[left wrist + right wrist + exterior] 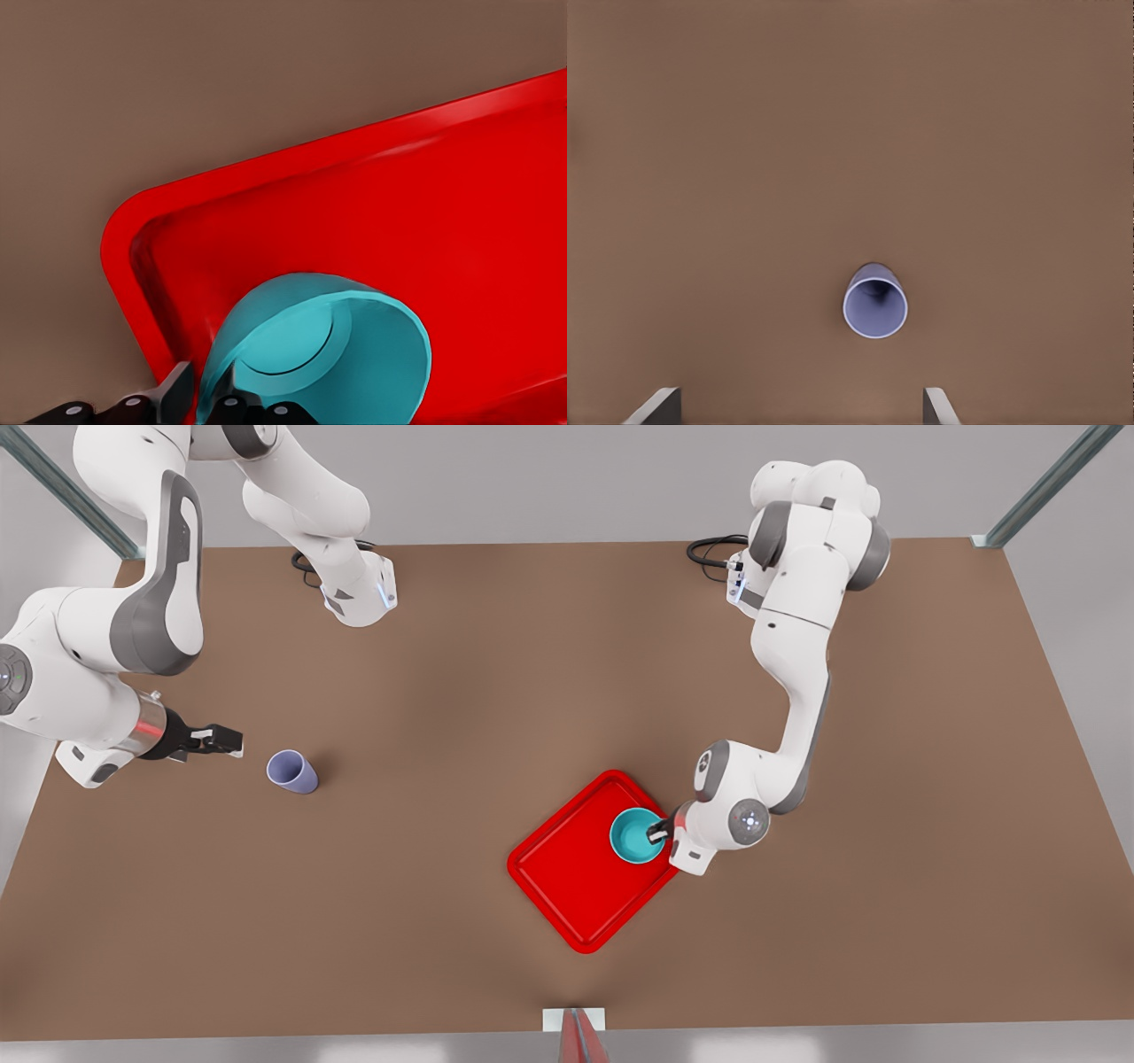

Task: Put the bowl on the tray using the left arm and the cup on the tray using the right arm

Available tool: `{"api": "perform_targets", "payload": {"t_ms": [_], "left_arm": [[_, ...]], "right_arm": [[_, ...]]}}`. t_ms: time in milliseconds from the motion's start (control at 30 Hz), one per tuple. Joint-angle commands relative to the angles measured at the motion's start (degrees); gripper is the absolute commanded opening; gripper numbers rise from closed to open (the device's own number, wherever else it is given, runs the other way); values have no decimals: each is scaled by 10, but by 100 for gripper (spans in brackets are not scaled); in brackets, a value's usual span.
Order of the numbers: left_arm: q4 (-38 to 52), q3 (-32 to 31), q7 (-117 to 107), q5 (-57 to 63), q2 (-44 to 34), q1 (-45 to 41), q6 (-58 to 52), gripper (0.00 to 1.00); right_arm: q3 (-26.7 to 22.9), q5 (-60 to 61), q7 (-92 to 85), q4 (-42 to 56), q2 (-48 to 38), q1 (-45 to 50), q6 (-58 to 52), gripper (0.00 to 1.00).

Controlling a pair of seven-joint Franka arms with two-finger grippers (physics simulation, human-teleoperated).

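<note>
Brown and bare apart from the task's things, the table is bounded by grey walls and metal frame posts at its corners. Nearest the front edge, the tray is seen lying flat and turned at an angle, toward the front view's right of centre. The bowl is found within the tray's rim, at the corner nearest the arm on the front view's right. In the left wrist view the bowl appears upright over the red floor of the tray, with its wall pinched between the fingers of the left gripper, one inside and one outside. Whether the bowl is already resting on the tray or is held just above it cannot be told. The first half of the task is therefore judged nearly done: only release and withdrawal of the left gripper remain.

Farther back, toward the front view's left, the cup is seen standing upright on the table, well apart from the tray. The right gripper is held near it, not touching, with fingers spread wide; in the right wrist view the cup is framed between the fingertips. Grasping, carrying and placing the cup are all judged still to be done. No obstacle lies between cup and tray; only the left arm near the tray's corner may need avoiding.
</note>
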Motion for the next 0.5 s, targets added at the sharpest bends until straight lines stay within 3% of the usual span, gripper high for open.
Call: {"api": "perform_targets", "payload": {"t_ms": [0,133,233,300,400,467], "left_arm": [[0,0,0,-26,0,0,0,100],[0,9,43,2,-20,15,-18,100],[98,20,166,83,-110,101,-253,100],[97,45,379,238,-216,101,-375,100],[1,44,391,253,-324,100,-396,100],[4,42,391,253,-330,100,-403,100]], "right_arm": [[0,0,0,0,0,0,0,100],[-1,1,0,0,0,-1,-1,100],[-9,-3,3,-4,8,-2,5,100],[-27,-2,4,-16,11,-2,15,100],[-26,-1,4,-83,8,4,67,100],[-25,0,4,-141,3,7,115,100]]}}
